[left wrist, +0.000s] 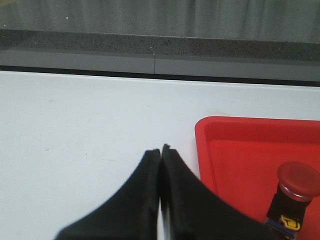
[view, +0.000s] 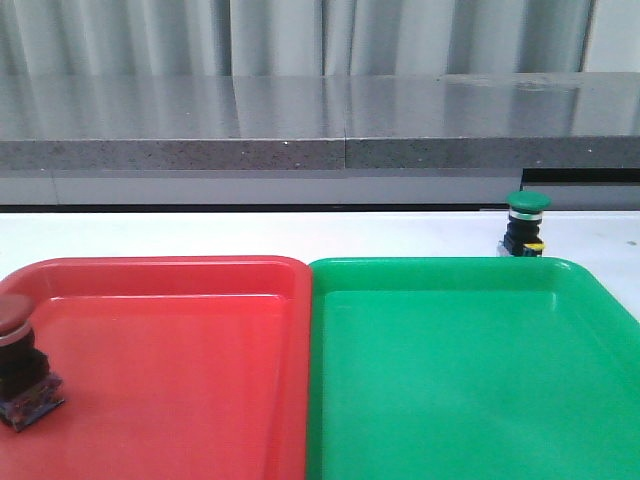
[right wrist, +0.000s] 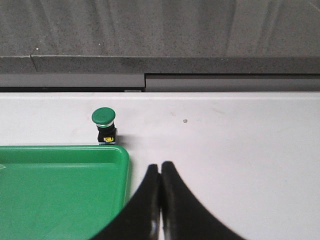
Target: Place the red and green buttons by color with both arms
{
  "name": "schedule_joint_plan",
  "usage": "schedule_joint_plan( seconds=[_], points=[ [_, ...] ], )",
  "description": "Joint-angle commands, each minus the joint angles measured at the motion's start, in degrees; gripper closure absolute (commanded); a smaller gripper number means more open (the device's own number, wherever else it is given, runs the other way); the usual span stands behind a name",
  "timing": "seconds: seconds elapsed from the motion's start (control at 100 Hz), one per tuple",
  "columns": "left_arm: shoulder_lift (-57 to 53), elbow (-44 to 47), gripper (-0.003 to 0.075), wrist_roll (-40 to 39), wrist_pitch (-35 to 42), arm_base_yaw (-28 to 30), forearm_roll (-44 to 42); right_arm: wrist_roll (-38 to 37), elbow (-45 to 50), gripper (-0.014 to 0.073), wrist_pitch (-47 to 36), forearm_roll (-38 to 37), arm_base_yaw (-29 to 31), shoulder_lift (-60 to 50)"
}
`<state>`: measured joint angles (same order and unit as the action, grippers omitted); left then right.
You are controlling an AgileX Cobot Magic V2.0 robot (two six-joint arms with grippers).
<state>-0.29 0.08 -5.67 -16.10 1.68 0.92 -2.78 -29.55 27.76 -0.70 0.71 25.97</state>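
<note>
The red button (view: 22,360) stands upright inside the red tray (view: 200,290), at its left edge; it also shows in the left wrist view (left wrist: 295,197). The green button (view: 526,224) stands on the white table just behind the green tray (view: 450,290), near its far right corner; it also shows in the right wrist view (right wrist: 104,125). My left gripper (left wrist: 160,150) is shut and empty over the table left of the red tray. My right gripper (right wrist: 160,167) is shut and empty over the table right of the green tray. Neither arm shows in the front view.
The two trays lie side by side, their edges touching, at the front of the white table (view: 300,232). A grey stone ledge (view: 320,150) runs along the table's far side. Bare table shows left of the red tray (left wrist: 90,120) and right of the green tray (right wrist: 240,140).
</note>
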Motion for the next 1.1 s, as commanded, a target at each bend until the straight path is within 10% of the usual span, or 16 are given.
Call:
schedule_joint_plan(
  seconds=[0.0, 0.38, 0.71, 1.09],
  points=[
    [-1.7, 0.7, 0.0741, -0.1, 3.9, -0.2, 0.4, 0.0, -4.1, 0.0649, -3.8, -0.2, 0.1, 5.8],
    [-1.7, 0.7, 0.0741, -0.1, 3.9, -0.2, 0.4, 0.0, -11.3, 0.058, -3.2, 4.0, 0.1, 24.4],
    [-1.7, 0.7, 0.0741, -0.1, 3.9, -0.2, 0.4, -1.4, -19.3, -0.0004, -2.8, 4.8, -3.2, 38.6],
    [-1.7, 0.7, 0.0741, -0.1, 3.9, -0.2, 0.4, -14.0, -32.8, -0.0024, -0.3, -2.3, -6.5, 54.9]
  ],
)
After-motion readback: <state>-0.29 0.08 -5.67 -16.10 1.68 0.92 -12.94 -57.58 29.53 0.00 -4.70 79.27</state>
